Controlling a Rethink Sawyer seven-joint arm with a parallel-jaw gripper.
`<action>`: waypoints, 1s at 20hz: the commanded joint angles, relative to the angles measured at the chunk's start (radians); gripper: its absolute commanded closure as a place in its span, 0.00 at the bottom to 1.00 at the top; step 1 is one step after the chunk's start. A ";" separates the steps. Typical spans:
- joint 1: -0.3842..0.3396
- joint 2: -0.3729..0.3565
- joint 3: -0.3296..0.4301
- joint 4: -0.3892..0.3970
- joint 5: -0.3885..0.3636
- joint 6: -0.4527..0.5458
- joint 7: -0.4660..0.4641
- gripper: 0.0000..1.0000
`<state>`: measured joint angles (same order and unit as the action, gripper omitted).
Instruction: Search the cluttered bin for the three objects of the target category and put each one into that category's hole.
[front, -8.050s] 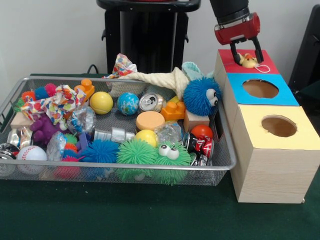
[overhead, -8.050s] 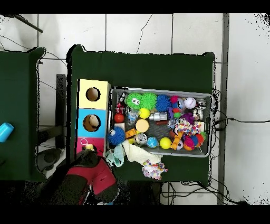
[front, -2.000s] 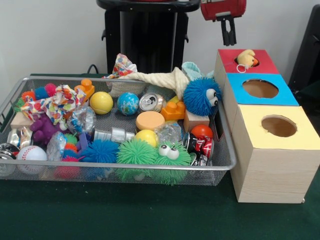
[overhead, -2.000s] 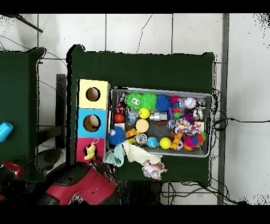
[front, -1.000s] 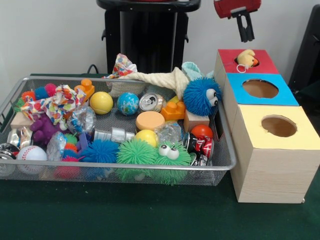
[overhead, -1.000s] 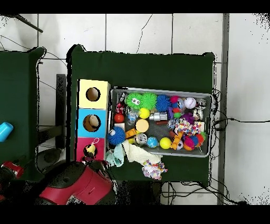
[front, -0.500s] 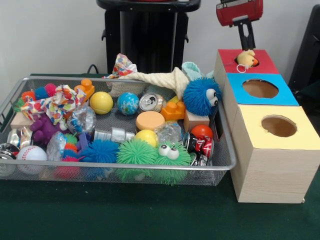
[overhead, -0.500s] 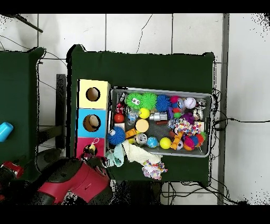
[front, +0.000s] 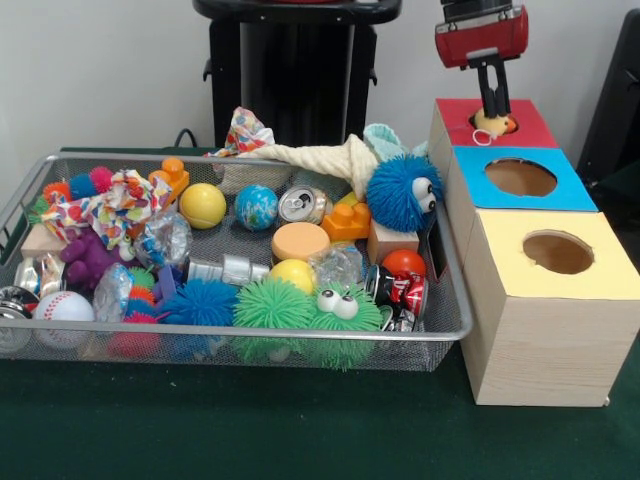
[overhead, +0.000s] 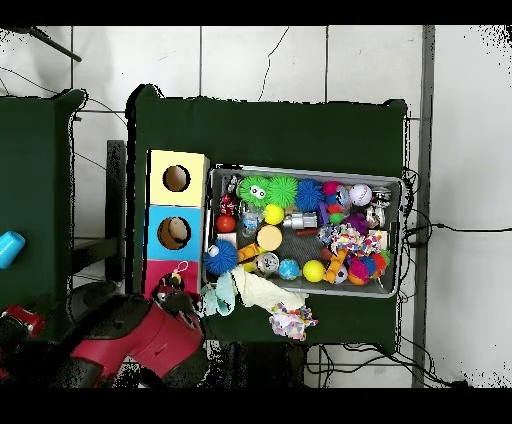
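Small yellow toy (front: 492, 122) sat lodged in hole (front: 503, 124), not dropped through. Gripper (front: 494, 105) directly above, jaws pressed together. Toy judged light, soft; push crown down.

A yellow toy (front: 492, 121) plugged the red hole (front: 508, 124), with the tool (front: 493, 104) right above it. The blue hole (front: 521, 177) and yellow hole (front: 558, 252) stood open. The bin (front: 300, 336) was packed; cloth (front: 310, 155) draped its far rim.
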<state>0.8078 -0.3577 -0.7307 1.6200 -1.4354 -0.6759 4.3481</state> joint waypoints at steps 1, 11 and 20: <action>-0.047 0.024 0.184 -0.085 0.011 0.076 0.337 1.00; -0.077 0.069 0.226 -0.107 0.016 0.136 0.288 1.00; -0.111 0.089 0.268 -0.112 0.048 0.186 0.211 1.00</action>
<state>0.7575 -0.3504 -0.6839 1.6126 -1.4356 -0.6388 4.3483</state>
